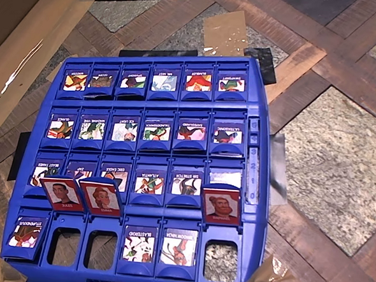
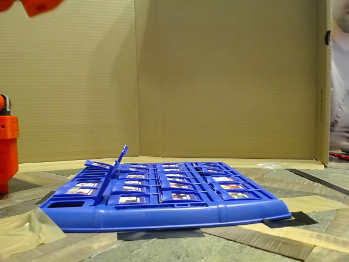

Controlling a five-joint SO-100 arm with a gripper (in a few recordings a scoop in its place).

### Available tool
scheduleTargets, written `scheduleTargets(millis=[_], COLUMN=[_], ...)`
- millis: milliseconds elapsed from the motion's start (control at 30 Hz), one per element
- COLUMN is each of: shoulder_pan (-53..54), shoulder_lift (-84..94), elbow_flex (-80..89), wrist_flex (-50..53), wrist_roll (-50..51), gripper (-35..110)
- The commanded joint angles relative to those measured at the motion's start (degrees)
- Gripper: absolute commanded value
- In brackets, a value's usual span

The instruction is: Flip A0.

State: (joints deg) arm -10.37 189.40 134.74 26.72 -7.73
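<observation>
Cardboard wall (image 2: 218, 76) backs the scene in the fixed view and stands along the left edge of the overhead view. The floor (image 1: 340, 157) is patchwork wood and stone, with tape (image 2: 24, 232) holding down the board corners.

Blue board (image 1: 262, 94) lies flat, four rows of six hinged tiles. Most tiles lie down showing blue-framed cartoon cards.

In the overhead view, three red-framed portrait tiles stand raised from the bottom row: two side by side at the left, (image 1: 61, 193) and (image 1: 103, 198), and one at the right (image 1: 222, 206). Their slots beneath them are open, floor showing through.

A0 (image 1: 26, 231) is in the bottom row's leftmost slot of the overhead view, lying flat, blue cartoon face up, caption "STUPENDOUS" along its top edge. It sits just beside the left empty slot.

In the fixed view one raised tile (image 2: 121, 157) tilts up at the board's left part; A0 cannot be picked out there.

Orange arm base (image 2: 7, 144) stands at the left edge of the fixed view, clear of the board. An orange part (image 2: 35, 5) shows at the top left corner; whether the jaws are open or closed cannot be told.
</observation>
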Motion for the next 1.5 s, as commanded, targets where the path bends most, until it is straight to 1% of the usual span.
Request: scheduleTargets(millis=[0, 67, 100, 133, 200, 233, 333, 400, 533, 600, 733, 933, 1033, 1133, 1267, 1467], shoulder_pan=[1.05, 1.05, 1.05, 1.05, 0.88, 0.70, 0.62, 0.62, 0.62, 0.70, 0.88, 1.14, 1.14, 1.14, 1.14, 0.97], shoulder_lift=[0.35, 0.35, 0.44, 0.53, 0.53, 0.53, 0.18, 0.35, 0.44, 0.44, 0.44, 0.53, 0.53, 0.53, 0.53, 0.53], elbow_flex=[-6.24, -8.53, -8.79, -7.56, -2.46, 1.67, 18.72, 26.46, 28.21, 29.27, 31.99, 35.51, 38.14, 40.69, 41.48, 44.47], wrist_flex=[-0.70, -1.58, -1.93, -4.39, -14.33, -21.36, -52.03, -66.62, -80.16, -89.21, -104.94, -122.17, -130.96, -136.58, -137.20, -137.46], wrist_roll=[2.81, 5.36, 5.27, 4.04, 4.22, 2.99, 3.96, 6.33, 12.22, 14.85, 16.52, 23.20, 28.83, 35.16, 42.01, 64.25], gripper=[0, 0, 0, 0, 0, 0, 0, 0, 0, 0, 0, 0, 0, 0, 0, 0])
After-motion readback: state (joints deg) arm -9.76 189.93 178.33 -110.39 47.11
